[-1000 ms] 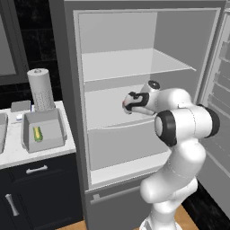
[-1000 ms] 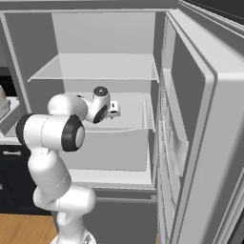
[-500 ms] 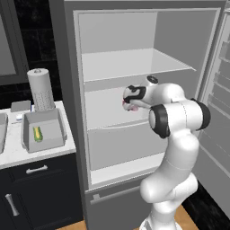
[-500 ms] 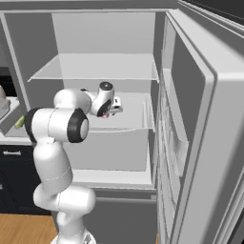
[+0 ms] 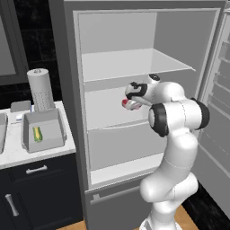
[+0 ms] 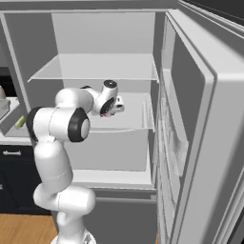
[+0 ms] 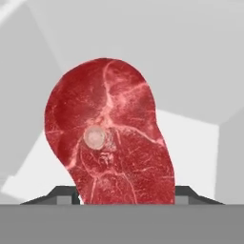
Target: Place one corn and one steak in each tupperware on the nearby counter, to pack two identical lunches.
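My gripper is inside the open fridge, above the middle shelf, and a red steak sits between my fingers. In the hand view the steak's lower end fills the gap between both dark tips, which press against its 2 sides, so I am pinching the steak. From the right base view the hand shows a bit of red at its end, over the same shelf. The top shelf holds nothing I can see.

On the counter to the left stands 1 tub with 1 corn lying in it, yellow with a green end. I see no steak in that tub. The edge of a 2nd tub shows at the far left; I cannot tell what it holds. A paper towel roll stands upright just behind the 1st tub.
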